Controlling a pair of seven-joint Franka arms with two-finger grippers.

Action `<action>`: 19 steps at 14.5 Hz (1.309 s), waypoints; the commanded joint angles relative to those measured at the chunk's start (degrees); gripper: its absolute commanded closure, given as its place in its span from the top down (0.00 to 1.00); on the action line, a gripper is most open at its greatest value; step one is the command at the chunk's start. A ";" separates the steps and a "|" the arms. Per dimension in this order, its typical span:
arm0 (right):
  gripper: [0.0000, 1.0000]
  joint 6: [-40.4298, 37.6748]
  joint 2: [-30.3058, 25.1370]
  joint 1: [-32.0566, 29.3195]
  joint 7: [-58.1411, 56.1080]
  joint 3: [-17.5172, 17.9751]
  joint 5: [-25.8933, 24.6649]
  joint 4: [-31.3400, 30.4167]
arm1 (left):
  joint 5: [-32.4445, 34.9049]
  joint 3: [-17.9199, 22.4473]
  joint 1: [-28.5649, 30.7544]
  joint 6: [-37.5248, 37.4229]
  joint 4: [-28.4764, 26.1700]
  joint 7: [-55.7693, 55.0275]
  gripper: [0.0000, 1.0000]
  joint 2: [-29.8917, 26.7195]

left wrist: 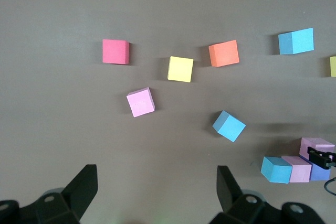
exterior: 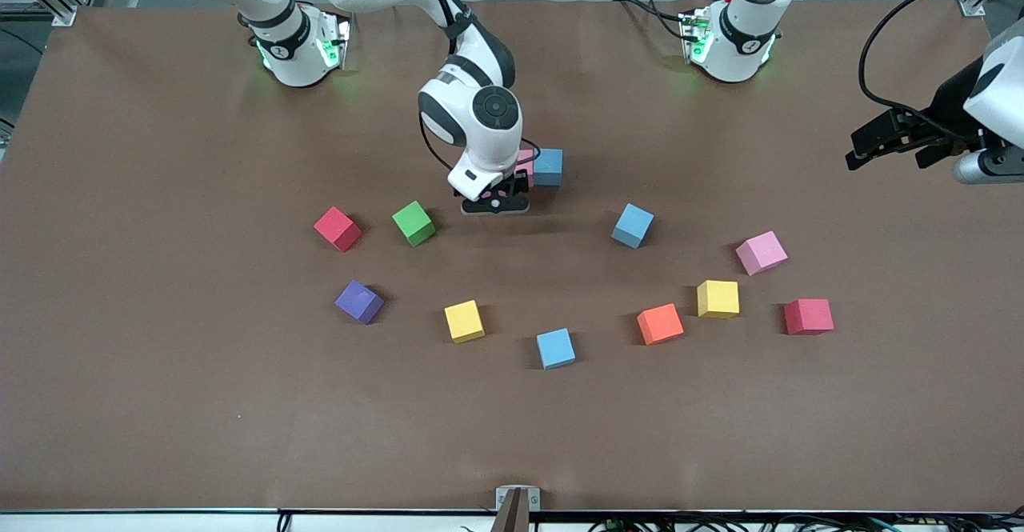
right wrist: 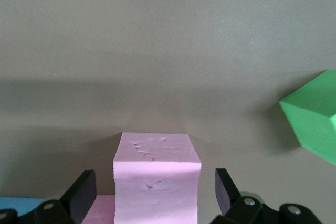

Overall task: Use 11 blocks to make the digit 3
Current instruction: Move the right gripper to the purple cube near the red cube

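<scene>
While both claws gape empty, brown table under scattered blocks, grey floor along its rim

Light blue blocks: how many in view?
3 light blue blocks: one beside the pink block at the right gripper, one mid-table, one nearest the front camera. The arm may hide more.
</scene>
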 commanded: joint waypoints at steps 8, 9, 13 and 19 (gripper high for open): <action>1.00 -7.74 -6.12 -11.00 -2.90 -0.10 -0.02 2.80 | -0.61 -0.01 0.36 -0.11 -0.13 0.11 1.00 -0.36; 1.00 -7.65 -6.38 -13.37 -2.99 -0.10 -0.29 2.97 | -0.61 0.07 0.36 -0.11 -0.13 0.11 1.00 -0.36; 1.00 -6.34 -5.85 -23.91 -3.78 -0.19 -3.71 4.03 | -0.61 0.07 0.28 -0.11 -0.13 0.11 1.00 -0.36; 1.00 0.59 -2.70 -30.70 -3.43 -0.10 -3.10 3.24 | -0.61 0.07 0.36 -0.11 -0.13 0.11 1.00 -0.36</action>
